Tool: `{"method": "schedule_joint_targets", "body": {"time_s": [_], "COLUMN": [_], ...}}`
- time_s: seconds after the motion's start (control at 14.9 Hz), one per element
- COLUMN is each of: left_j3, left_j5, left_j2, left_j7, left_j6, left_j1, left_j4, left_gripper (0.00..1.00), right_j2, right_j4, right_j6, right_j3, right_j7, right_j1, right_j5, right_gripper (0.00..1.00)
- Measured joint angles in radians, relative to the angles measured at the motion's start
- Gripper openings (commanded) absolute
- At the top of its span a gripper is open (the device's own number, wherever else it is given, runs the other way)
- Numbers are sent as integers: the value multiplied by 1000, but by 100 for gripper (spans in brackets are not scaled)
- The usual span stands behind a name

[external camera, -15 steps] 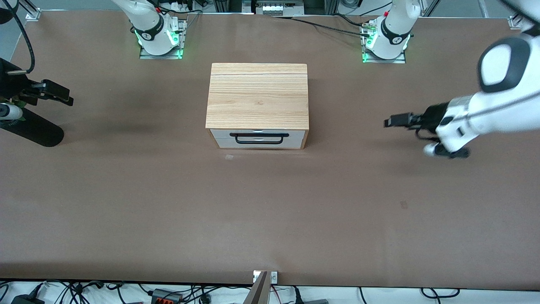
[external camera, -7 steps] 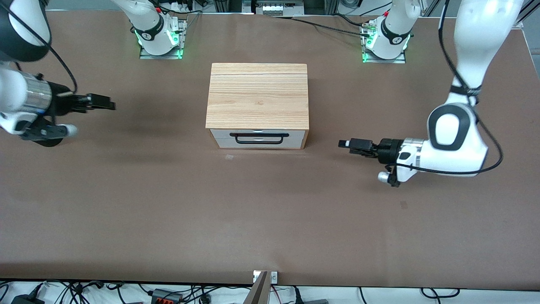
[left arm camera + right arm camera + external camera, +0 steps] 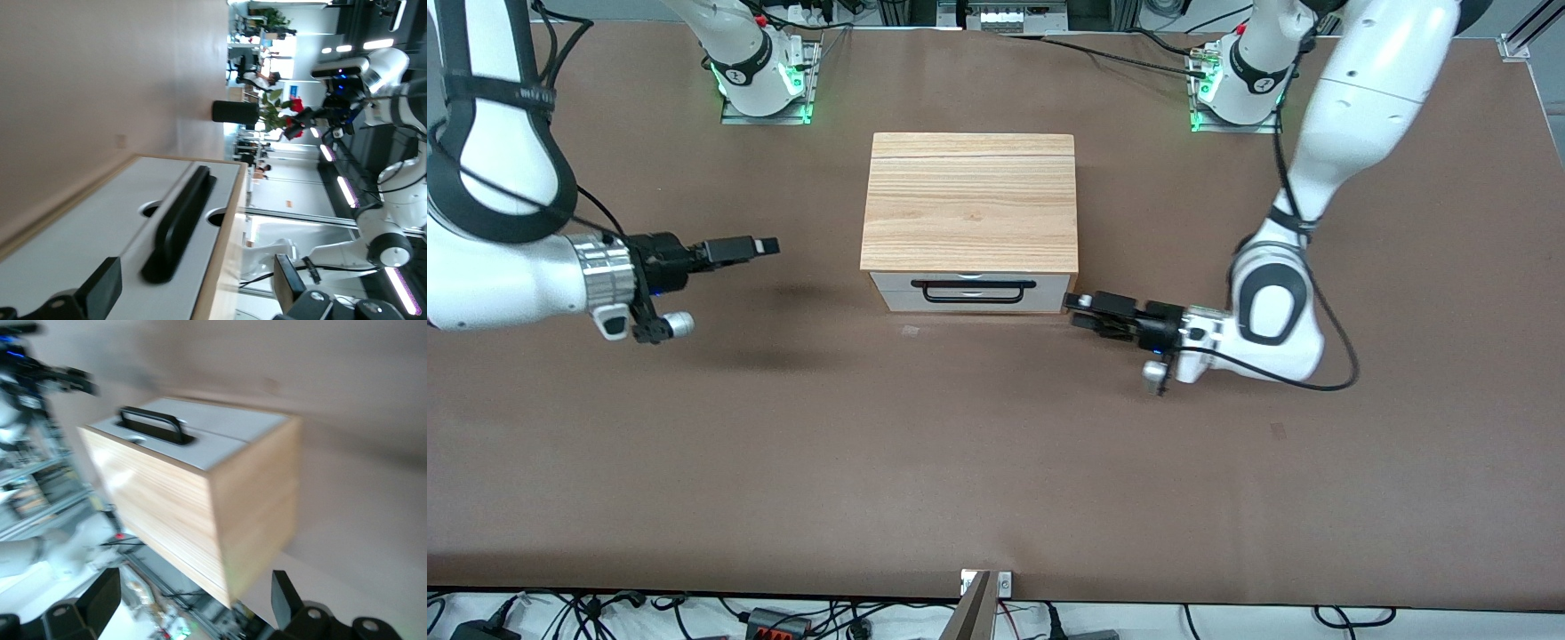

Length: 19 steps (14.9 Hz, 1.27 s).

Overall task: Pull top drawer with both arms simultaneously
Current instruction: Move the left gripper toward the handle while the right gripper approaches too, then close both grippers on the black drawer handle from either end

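Your left gripper [image 3: 1083,311] sits well above the table with its jaws spread wide and nothing between them, just beside the front corner of the wooden cabinet [image 3: 971,200] at the left arm's end; in its wrist view the two black fingers [image 3: 100,288] frame the white drawer front and the black bar handle [image 3: 179,221] without touching either. Your right gripper [image 3: 763,246] is likewise released and empty, hanging over bare table well apart from the cabinet toward the right arm's end, at about nine o'clock from it in the front view; its wrist view looks at the cabinet's wood side wall and white front. The top drawer [image 3: 969,283] is at the cabinet's front, facing the front camera, closed flush under the striped wood top, at six o'clock from the top slab. The brown table [image 3: 996,462] is matte, with a small pale mark near the cabinet front. At the table's edge you can see cables and a metal bracket [image 3: 985,583]; the left wrist view shows a lit room with a plant. The left arm [image 3: 1352,98] drops from its base and folds at the elbow, forearm level toward the cabinet. The right arm [image 3: 489,267] loops in from the view's edge, forearm also level.
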Motion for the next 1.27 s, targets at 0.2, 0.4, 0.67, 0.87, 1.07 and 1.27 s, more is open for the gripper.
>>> {"method": "schedule_joint_targets", "body": {"time_s": [0.2,0.4,0.67,0.87,1.07,1.27], "left_j3": [-1,0,-10,-13,-17,-23], "left_j5": [-74,-166,-247,-255,-264,-264], "left_j2": [29,74,127,128,128,128], "left_j7": [6,96,179,181,181,181], "left_j6": [1,1,0,-3,-5,-5], "left_j1": [-56,-66,-79,-80,-79,-79], "left_j4": [0,-1,-3,-4,-8,-17], "left_gripper": [100,95,78,61,50,44], "right_j2": [26,71,151,188,209,228], "right_j4": [-74,-131,-189,-216,-217,-217], "right_j6": [140,214,215,214,217,219], "right_j3": [1,2,1,2,1,0], "right_j7": [-106,-238,-415,-470,-482,-526], "right_j1": [55,115,140,167,190,204], "right_j5": [161,330,528,602,641,663], "right_gripper": [100,100,100,93,79,78]}}
